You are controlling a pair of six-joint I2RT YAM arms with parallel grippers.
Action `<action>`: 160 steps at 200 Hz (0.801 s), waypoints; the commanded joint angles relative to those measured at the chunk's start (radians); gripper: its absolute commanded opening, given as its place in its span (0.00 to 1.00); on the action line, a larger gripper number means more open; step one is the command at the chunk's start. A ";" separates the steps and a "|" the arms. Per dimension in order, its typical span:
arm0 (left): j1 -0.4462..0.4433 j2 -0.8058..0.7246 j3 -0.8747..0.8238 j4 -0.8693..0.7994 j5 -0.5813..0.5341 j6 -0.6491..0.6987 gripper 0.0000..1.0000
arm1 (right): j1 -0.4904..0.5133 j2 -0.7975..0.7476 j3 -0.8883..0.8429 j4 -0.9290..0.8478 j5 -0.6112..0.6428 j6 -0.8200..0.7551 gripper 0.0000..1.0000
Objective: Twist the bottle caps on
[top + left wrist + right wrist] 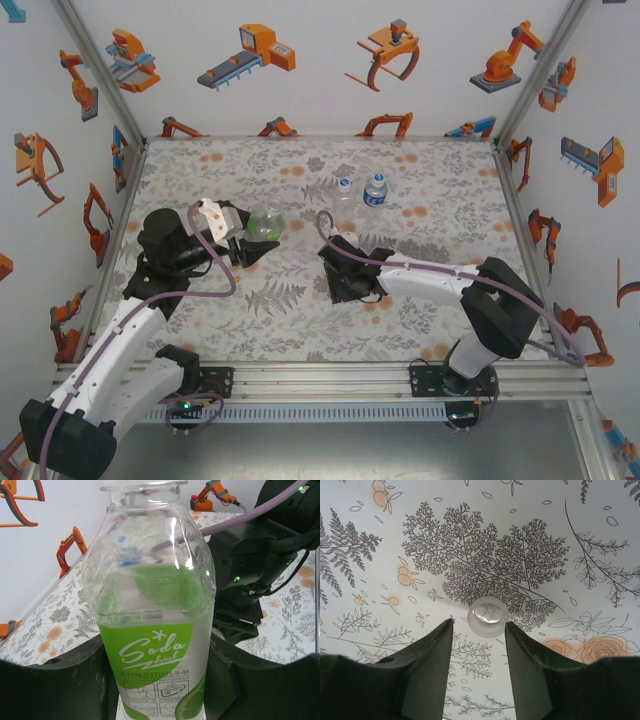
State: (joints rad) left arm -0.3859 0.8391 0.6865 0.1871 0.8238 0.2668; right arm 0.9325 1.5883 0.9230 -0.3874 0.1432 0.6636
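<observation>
Our left arm point(110, 350) reaches from the lower left up to the left middle of the top view, wrist level, left jaws clamped on a bottle point(266, 222). Our right arm point(430, 278) bends from the lower right toward the centre, wrist tipped down, right jaws parted, gripping nothing.

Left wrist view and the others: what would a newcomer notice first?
The green-labelled bottle looms upright, held by the left gripper. On the floral mat, a white cap lies at the tips of the open right gripper. Behind, two more bottles stand at the mat's far side.
</observation>
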 commanded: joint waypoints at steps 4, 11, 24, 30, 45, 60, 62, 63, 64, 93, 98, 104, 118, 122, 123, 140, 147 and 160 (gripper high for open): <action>-0.005 -0.012 0.003 0.017 0.020 0.019 0.00 | -0.005 0.014 0.013 -0.022 0.010 0.019 0.46; -0.005 -0.012 0.003 0.017 0.020 0.018 0.00 | -0.005 0.016 0.011 -0.021 0.010 0.018 0.46; -0.005 -0.011 0.003 0.018 0.020 0.018 0.00 | -0.006 0.019 0.008 -0.018 0.009 0.019 0.46; -0.005 -0.011 0.003 0.017 0.020 0.018 0.00 | -0.004 0.021 0.007 -0.016 0.008 0.021 0.46; -0.005 -0.011 0.004 0.017 0.020 0.019 0.00 | -0.004 0.024 0.002 -0.013 0.007 0.022 0.46; -0.005 -0.010 0.003 0.015 0.019 0.019 0.00 | -0.005 0.028 -0.002 -0.007 0.004 0.023 0.46; -0.005 -0.011 0.003 0.015 0.020 0.018 0.00 | -0.004 0.028 -0.004 -0.006 0.004 0.024 0.46; -0.005 -0.011 0.003 0.015 0.020 0.019 0.00 | -0.004 0.029 -0.003 -0.006 0.004 0.024 0.46; -0.005 -0.011 0.003 0.015 0.020 0.019 0.00 | -0.004 0.030 -0.004 -0.005 0.005 0.024 0.46; -0.005 -0.007 0.004 0.015 0.020 0.019 0.00 | -0.004 0.033 -0.015 0.013 0.000 0.030 0.46; -0.005 -0.007 0.004 0.015 0.020 0.019 0.00 | -0.004 0.036 -0.018 0.017 -0.001 0.031 0.46; -0.005 -0.007 0.004 0.015 0.019 0.019 0.00 | -0.006 0.039 -0.019 0.019 -0.003 0.033 0.45; -0.005 -0.007 0.004 0.014 0.018 0.019 0.00 | -0.006 0.040 -0.018 0.018 -0.006 0.034 0.45; -0.005 -0.007 0.004 0.013 0.018 0.019 0.00 | -0.006 0.037 -0.018 0.018 -0.006 0.034 0.45; -0.005 -0.007 0.004 0.013 0.018 0.019 0.00 | -0.006 0.037 -0.018 0.018 -0.005 0.034 0.45; -0.005 -0.007 0.004 0.014 0.018 0.018 0.00 | -0.006 0.019 -0.008 0.008 0.000 0.030 0.45; -0.005 -0.007 0.004 0.013 0.019 0.019 0.00 | -0.006 0.010 0.001 -0.001 0.007 0.028 0.45; -0.005 -0.007 0.004 0.014 0.018 0.017 0.00 | -0.006 -0.004 0.015 -0.014 0.013 0.021 0.45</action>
State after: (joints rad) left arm -0.3859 0.8391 0.6865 0.1871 0.8234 0.2668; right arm 0.9321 1.6142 0.9154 -0.3775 0.1432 0.6819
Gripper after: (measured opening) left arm 0.521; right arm 0.454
